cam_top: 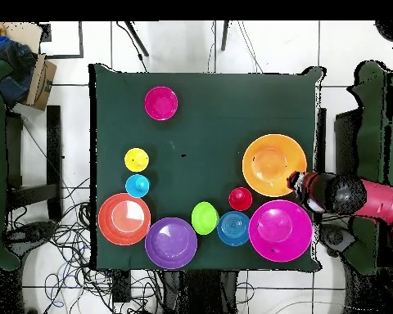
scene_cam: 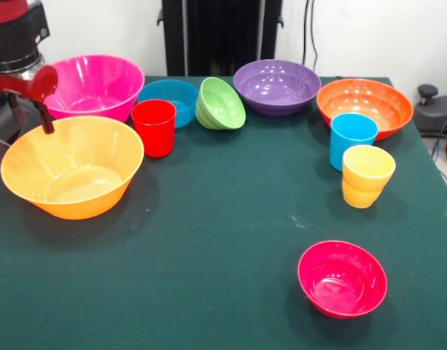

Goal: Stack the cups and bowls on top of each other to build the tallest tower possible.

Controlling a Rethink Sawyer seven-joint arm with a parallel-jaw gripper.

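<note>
My gripper [scene_cam: 45, 120] is at the far rim of the large yellow-orange bowl [scene_cam: 70, 171], on its left side; in the overhead view the gripper [cam_top: 296, 181] is at that bowl's [cam_top: 273, 165] right edge. Behind it stands the large pink bowl [scene_cam: 95, 86]. The red cup [scene_cam: 154, 127], small blue bowl [scene_cam: 168, 98], tilted green bowl [scene_cam: 222, 104], purple bowl [scene_cam: 277, 86] and orange bowl [scene_cam: 364, 107] line the far side. The sky-blue cup [scene_cam: 352, 138] and yellow cup [scene_cam: 367, 175] stand at the right. The crimson-pink bowl [scene_cam: 342, 278] sits alone near the front.
All stand separately on the dark green table [scene_cam: 223, 219]. A black stand [scene_cam: 427, 95] is off the table's right far corner. A cardboard box [cam_top: 40, 78] and cables [cam_top: 69, 245] lie on the floor beside the table.
</note>
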